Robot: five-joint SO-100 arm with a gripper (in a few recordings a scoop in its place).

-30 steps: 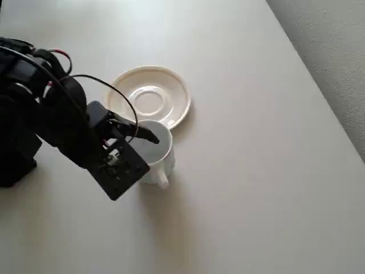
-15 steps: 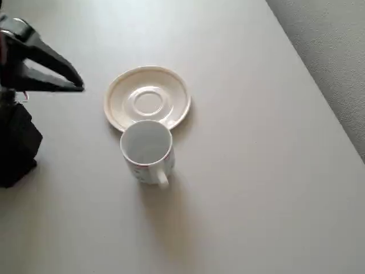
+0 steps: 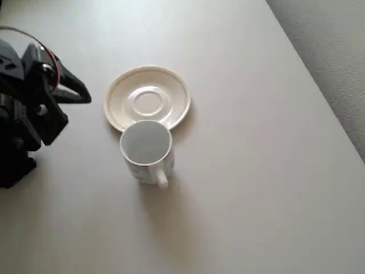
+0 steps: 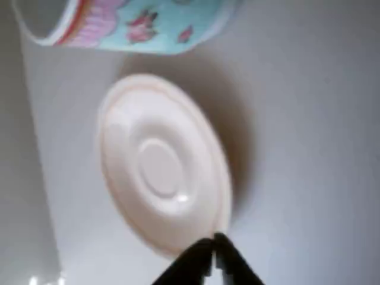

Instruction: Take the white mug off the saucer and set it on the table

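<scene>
A small white ceramic mug [image 3: 146, 149] stands upright on the beige-grey table [image 3: 256, 171], just in front of the round cream saucer [image 3: 147, 97]. The black gripper [image 4: 212, 246], fingertips together and empty, sits well left of both.

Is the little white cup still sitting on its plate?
No, in the overhead view the small white ceramic mug stands on the beige table beside the round cream saucer, whose centre is bare.
</scene>
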